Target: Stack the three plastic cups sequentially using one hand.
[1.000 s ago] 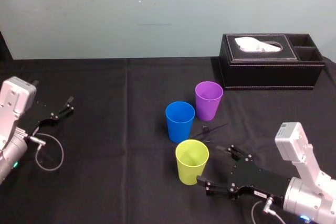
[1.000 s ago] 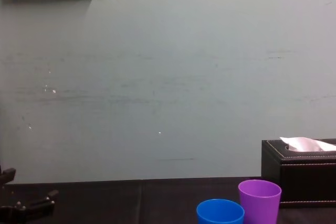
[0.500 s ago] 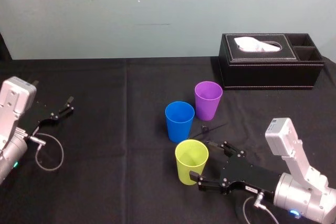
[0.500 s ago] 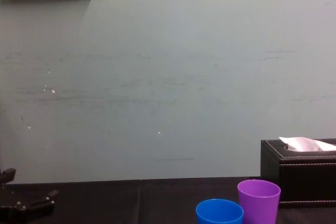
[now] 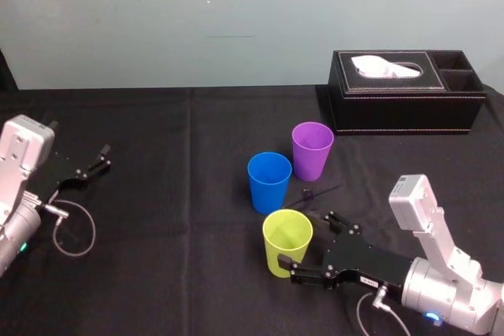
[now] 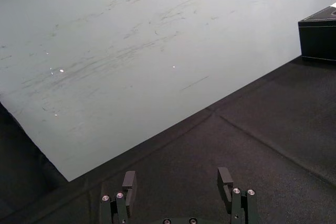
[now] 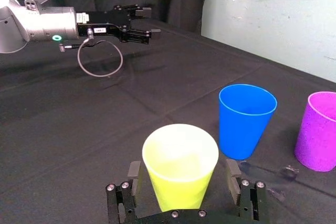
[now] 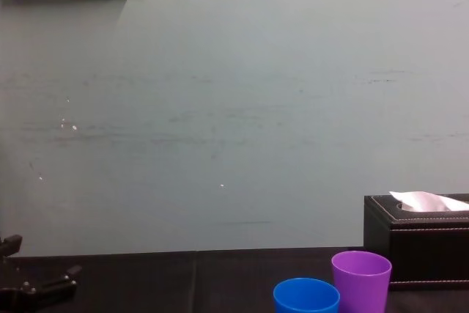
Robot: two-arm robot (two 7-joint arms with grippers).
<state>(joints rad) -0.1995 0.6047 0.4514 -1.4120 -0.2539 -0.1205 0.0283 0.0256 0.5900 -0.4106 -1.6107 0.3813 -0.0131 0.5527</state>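
Note:
Three plastic cups stand upright on the black cloth. The yellow-green cup (image 5: 287, 241) (image 7: 181, 166) is nearest, the blue cup (image 5: 269, 181) (image 7: 247, 119) (image 8: 306, 297) is behind it, and the purple cup (image 5: 312, 149) (image 7: 317, 129) (image 8: 361, 280) is farther back on the right. My right gripper (image 5: 309, 241) (image 7: 184, 176) is open, with one finger on each side of the yellow-green cup's lower half and a small gap on both sides. My left gripper (image 5: 90, 164) (image 6: 177, 179) (image 7: 142, 22) rests open and idle at the far left.
A black tissue box (image 5: 405, 92) (image 8: 418, 243) stands at the back right against the wall. A small black tie (image 5: 315, 193) lies on the cloth just right of the blue cup. A cable loop (image 5: 75, 230) hangs by the left arm.
My right gripper has slid left and forward along the table, so its fingers now flank the yellow-green cup. The cups and the left arm have not moved.

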